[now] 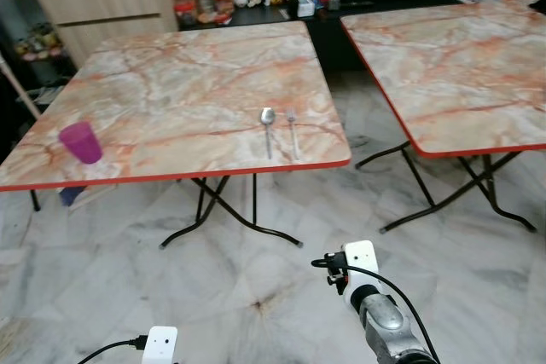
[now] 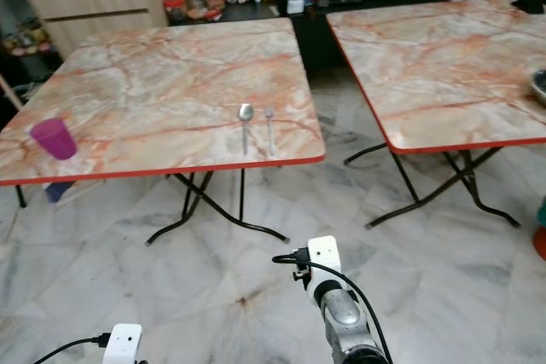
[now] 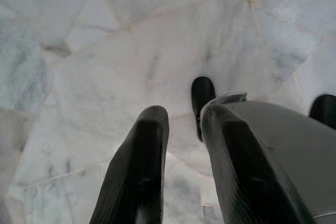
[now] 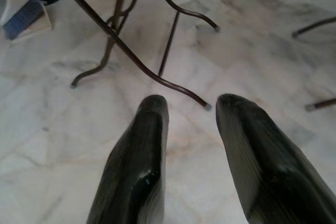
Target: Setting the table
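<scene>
the setting looks barely begun: a spoon (image 1: 268, 125) and fork (image 1: 292, 127) lie side by side near the front edge of the marble-top table (image 1: 171, 91), a purple cup (image 1: 80, 141) well apart, while left gripper (image 3: 181, 124) and right gripper (image 4: 191, 111) hang open and empty over the floor

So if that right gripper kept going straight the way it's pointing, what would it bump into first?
Most likely the table's dark metal legs. The right gripper, fingers apart and empty, points forward and down toward them. How far off they are is hard to judge.
</scene>
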`<state>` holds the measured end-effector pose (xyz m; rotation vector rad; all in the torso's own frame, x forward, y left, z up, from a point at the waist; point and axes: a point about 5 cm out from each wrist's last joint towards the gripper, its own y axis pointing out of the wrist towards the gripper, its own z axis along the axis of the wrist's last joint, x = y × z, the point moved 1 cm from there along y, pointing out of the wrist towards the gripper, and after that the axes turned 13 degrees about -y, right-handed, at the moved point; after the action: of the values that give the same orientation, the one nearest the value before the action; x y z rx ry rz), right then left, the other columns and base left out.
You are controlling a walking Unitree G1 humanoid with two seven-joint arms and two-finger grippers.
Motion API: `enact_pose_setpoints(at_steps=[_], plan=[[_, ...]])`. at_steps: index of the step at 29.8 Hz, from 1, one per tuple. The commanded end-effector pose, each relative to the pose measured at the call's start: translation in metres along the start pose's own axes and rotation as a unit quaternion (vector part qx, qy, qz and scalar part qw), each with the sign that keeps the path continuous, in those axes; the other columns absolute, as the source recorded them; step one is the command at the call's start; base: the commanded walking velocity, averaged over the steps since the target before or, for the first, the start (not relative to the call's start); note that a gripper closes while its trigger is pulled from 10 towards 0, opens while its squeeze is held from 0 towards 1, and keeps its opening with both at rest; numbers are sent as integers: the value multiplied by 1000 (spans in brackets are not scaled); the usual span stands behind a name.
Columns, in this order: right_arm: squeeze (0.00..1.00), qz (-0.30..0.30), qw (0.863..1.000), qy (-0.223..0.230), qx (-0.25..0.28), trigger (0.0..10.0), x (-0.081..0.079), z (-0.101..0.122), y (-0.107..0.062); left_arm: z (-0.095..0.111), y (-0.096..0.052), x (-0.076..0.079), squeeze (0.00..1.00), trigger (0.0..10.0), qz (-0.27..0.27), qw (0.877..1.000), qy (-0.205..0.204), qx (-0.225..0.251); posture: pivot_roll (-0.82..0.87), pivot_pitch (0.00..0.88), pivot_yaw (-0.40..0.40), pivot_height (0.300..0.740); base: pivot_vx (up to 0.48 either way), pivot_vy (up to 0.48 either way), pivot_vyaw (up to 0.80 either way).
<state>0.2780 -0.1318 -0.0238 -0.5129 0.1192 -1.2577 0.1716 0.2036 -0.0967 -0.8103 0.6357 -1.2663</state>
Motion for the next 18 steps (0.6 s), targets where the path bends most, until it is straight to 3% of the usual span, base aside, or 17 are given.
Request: enact_pose_setpoints(at_steps=[1,2,6,8,13,18], plan=[[0,-3,996,-20,83,10000,2,42,12,1,0,-6,0,10000,13,1000,-6,6,31,26,50,740,0,0,0],[0,-6,990,-32,138,10000,4,71,17,2,-1,-6,0,10000,15,1000,-10,9,31,26,50,740,0,0,0],[0,-9,975,-36,221,10000,4,117,21,4,0,-5,0,10000,16,1000,-13,15,33,23,49,740,0,0,0],[0,-9,975,-36,221,10000,4,117,21,4,0,-5,0,10000,16,1000,-13,15,33,23,49,740,0,0,0],[0,-14,959,-40,281,10000,4,152,21,8,0,-5,0,10000,20,999,-21,26,36,18,43,740,0,0,0],[0,-18,960,-39,277,10000,5,153,22,9,0,-5,0,10000,22,999,-21,31,34,18,39,740,0,0,0]])
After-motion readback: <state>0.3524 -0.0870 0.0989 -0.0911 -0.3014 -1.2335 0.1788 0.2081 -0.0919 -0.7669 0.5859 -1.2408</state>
